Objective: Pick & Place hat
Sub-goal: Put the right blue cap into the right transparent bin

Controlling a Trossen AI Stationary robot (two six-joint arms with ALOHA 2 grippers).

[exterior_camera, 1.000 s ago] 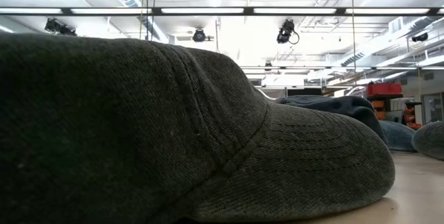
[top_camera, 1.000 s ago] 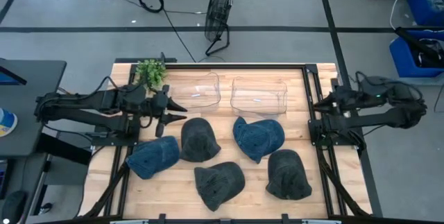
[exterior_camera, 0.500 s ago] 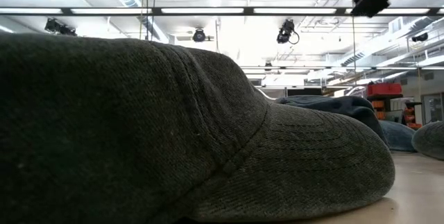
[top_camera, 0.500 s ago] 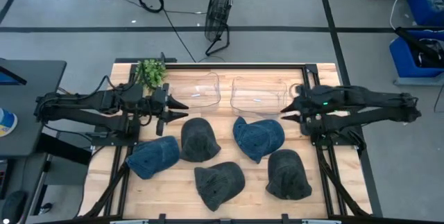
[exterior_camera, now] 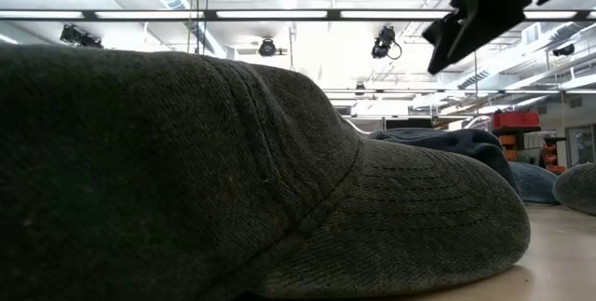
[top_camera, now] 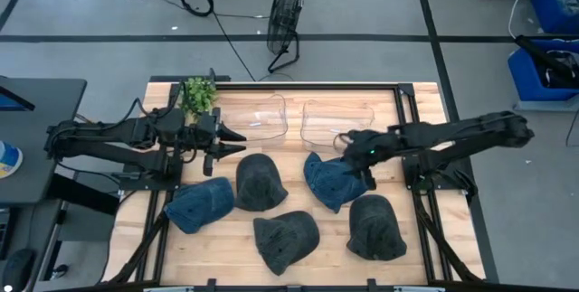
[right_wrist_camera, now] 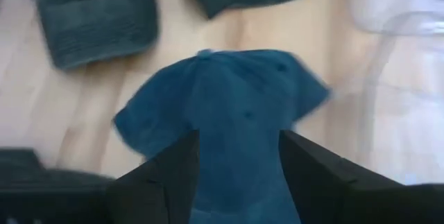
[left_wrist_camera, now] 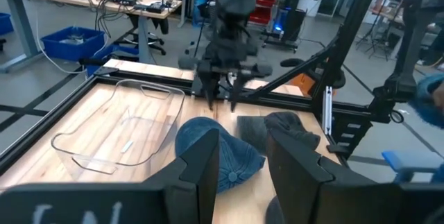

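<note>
1. Wooden table (top_camera: 231, 238) gives you little bare surface: five caps fill its near half, and two clear plastic bins sit side by side along the far edge, the left bin (top_camera: 258, 117) and the right bin (top_camera: 336, 122).
2. Your open room lies in the narrow strips between caps and along the black frame rails at either side; a potted plant (top_camera: 196, 94) takes the far left corner.
3. Your right gripper (top_camera: 355, 152) reaches in from the right side and hangs over the blue denim cap (top_camera: 333, 180), just on the near side of the right bin.
4. In the right wrist view that blue denim cap (right_wrist_camera: 229, 106) lies directly ahead between the two dark fingers (right_wrist_camera: 170, 175), which stand spread apart with nothing between them; they are not touching the fabric.
5. Dark grey caps surround it: one to its left (top_camera: 259, 182), one toward the near edge (top_camera: 286, 238), one to the near right (top_camera: 375, 227). A second blue cap (top_camera: 198, 204) lies far left.
6. Your left gripper (top_camera: 231, 143) waits above the table's left side, beside the left bin, fingers (left_wrist_camera: 201, 165) spread and empty.
7. You can read no brand or writing on any cap or bin.
</note>
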